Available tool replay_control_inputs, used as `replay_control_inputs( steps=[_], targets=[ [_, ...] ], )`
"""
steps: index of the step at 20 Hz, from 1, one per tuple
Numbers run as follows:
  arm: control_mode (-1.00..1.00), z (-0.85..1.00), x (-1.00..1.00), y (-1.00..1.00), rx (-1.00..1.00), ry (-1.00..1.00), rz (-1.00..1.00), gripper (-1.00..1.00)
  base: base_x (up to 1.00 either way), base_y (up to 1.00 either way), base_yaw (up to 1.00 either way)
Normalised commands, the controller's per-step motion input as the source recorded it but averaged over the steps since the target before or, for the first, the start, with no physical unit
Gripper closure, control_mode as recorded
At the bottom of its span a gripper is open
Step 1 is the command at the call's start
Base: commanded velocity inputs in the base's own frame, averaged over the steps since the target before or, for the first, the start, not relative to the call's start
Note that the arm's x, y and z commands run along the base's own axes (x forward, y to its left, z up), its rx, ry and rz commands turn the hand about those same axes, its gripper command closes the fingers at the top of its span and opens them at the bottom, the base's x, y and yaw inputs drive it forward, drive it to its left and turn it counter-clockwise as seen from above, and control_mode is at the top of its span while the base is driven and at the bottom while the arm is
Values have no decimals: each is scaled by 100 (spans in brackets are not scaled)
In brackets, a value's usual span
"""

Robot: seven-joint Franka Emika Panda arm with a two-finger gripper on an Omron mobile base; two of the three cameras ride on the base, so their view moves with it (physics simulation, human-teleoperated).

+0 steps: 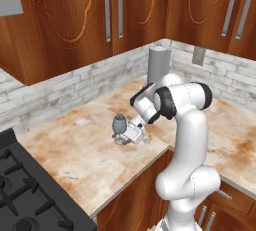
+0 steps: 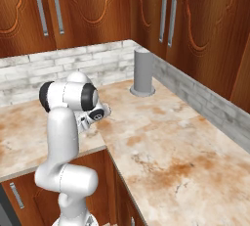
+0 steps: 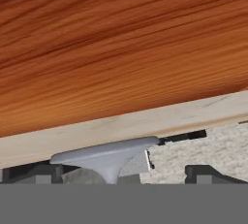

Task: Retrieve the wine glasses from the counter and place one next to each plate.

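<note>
A smoky grey wine glass (image 1: 119, 123) stands on the beige-and-rust counter (image 1: 75, 147) near its front edge. My gripper (image 1: 121, 137) lies low over the counter, reaching left, right at the glass. In the hand view the glass (image 3: 104, 156) shows as a grey flared shape between the two dark fingertips (image 3: 208, 172), which stand wide apart, so my gripper (image 3: 118, 174) is open around it and not closed on it. In the right base view the arm's elbow covers the hand. The plates are out of view.
A tall grey cylinder (image 1: 159, 65) (image 2: 143, 73) stands in the counter's back corner by the brick backsplash (image 1: 75, 82). A black stove (image 1: 20, 190) lies at the left. Wood wall cabinets (image 1: 75, 10) hang above the counter, which runs on to the right (image 2: 171, 142).
</note>
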Motion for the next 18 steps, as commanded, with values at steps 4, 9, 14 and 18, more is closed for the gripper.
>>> replay_control_inputs(
  steps=[4,9,14,18],
  targets=[
    [-100,0,8,0,0,0,-5,-100,0,0,0],
    [-100,0,9,0,0,1,-5,100,0,0,0],
    [-100,0,0,0,0,0,0,100,0,0,0],
    [-100,29,0,1,0,2,-1,100,0,0,0]
  ],
)
